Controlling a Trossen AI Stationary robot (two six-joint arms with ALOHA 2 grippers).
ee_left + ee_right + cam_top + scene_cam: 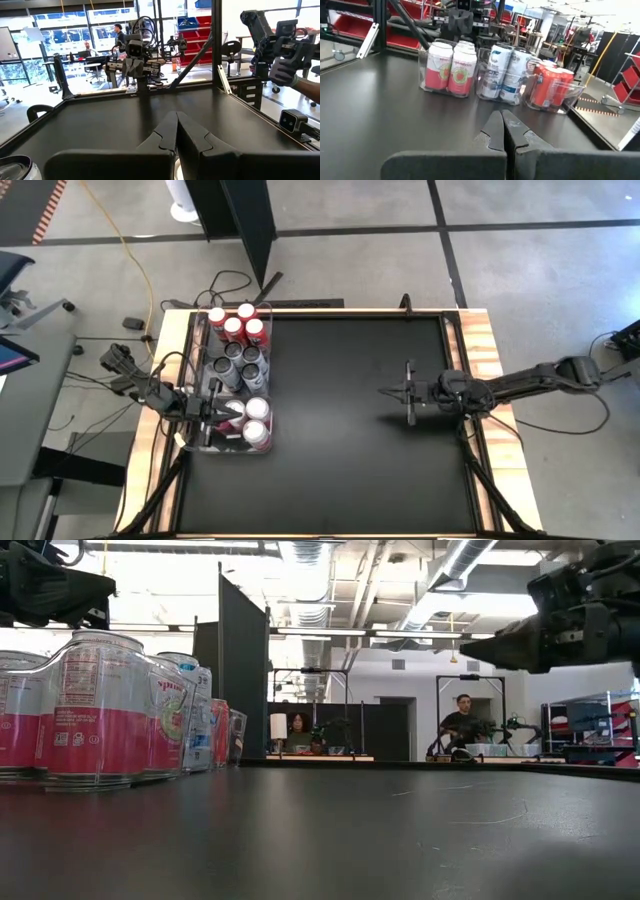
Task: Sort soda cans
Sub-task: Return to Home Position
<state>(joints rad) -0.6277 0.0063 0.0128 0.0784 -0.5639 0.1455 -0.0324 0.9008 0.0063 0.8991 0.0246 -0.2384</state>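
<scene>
Since the soda cans already stand sorted in three clear tubs [576, 95] along the left edge of the worktop [340, 470], what remains, by the look of it, is getting both arms home cleanly. The red cans [240, 323] fill the tub at the far-left corner, the grey cans [240, 362] the middle one, and the white-and-red cans [256, 422] the tub toward the near-left corner, closest to the low camera.

The left gripper [222, 412] hangs over that last tub, just above the can tops. Its fingers [167, 131] are pressed together and grip nothing. The right gripper [386, 391] is out over bare worktop right of centre, pointing at the tubs but well apart from them, its fingers [495, 127] likewise closed on nothing.

The left arm carries the risk. It would do best to rise straight up until it clears the rims and can tops, and only then draw back toward the left edge; a sideways pull at this height could topple a can or drag the tub. The right arm has open surface behind it and can simply retract toward the right edge.
</scene>
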